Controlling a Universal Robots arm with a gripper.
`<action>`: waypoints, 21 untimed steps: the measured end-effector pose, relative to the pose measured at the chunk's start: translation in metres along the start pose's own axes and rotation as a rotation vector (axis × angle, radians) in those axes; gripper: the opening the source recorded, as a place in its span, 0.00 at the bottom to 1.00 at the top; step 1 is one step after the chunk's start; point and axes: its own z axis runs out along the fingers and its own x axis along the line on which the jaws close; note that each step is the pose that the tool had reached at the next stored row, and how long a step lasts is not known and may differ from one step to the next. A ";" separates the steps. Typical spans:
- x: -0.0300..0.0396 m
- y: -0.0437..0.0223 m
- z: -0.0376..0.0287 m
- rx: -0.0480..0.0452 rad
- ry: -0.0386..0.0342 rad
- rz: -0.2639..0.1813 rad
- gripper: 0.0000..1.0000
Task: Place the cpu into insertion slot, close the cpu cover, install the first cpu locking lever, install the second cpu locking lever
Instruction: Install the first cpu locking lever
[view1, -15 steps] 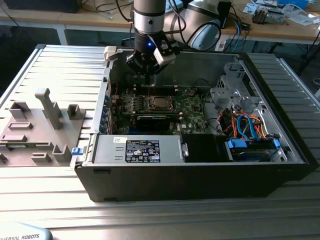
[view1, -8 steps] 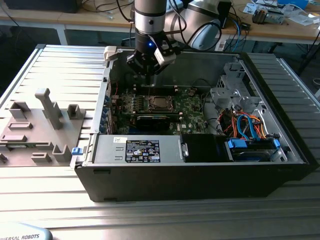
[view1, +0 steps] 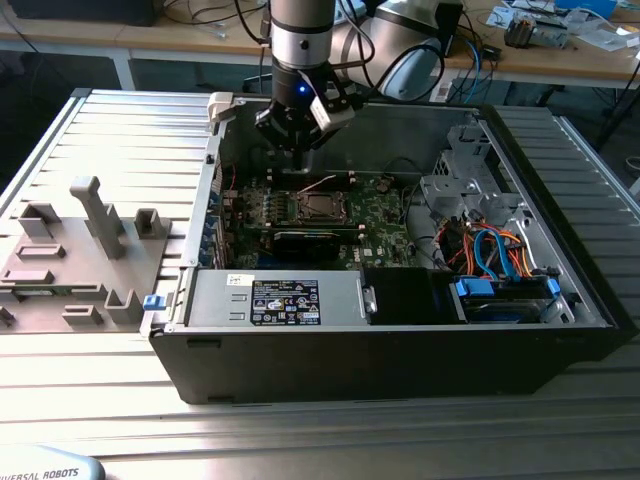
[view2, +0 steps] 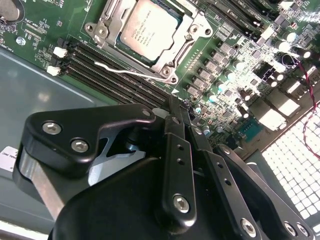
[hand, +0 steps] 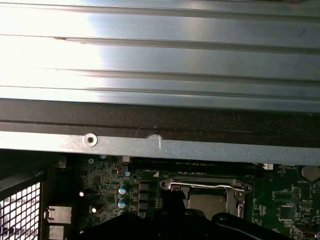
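Note:
The cpu (view2: 149, 28), a square chip with a dull silver top, lies in the insertion slot (view1: 318, 207) on the green motherboard (view1: 380, 225). Around it lies the cpu cover (view2: 192, 31), a silvery frame flat over the chip's edges. A thin wire locking lever (view2: 131, 73) runs along one side of the socket. In the first wrist view the cpu (hand: 204, 202) sits under the cover's bar (hand: 202, 185). My gripper (view1: 300, 157) hangs above the board's far edge, behind the socket in the exterior view. Its black fingers (view2: 175, 145) are pressed together, shut, with nothing between them.
The open black case (view1: 400, 370) holds a power supply (view1: 285, 300) at the front, a black expansion card (view1: 300, 240), and a drive cage with blue and orange cables (view1: 500, 255) on the exterior view's right. Memory slots (view2: 112, 75) flank the socket. A grey fixture tray (view1: 80, 250) lies outside the case.

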 end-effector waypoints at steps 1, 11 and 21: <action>0.0000 0.0000 0.0000 0.0000 0.0000 0.000 0.11; 0.0000 0.0000 0.0022 0.0000 0.0001 0.000 0.11; 0.0000 0.0000 0.0041 -0.0001 -0.0001 0.006 0.11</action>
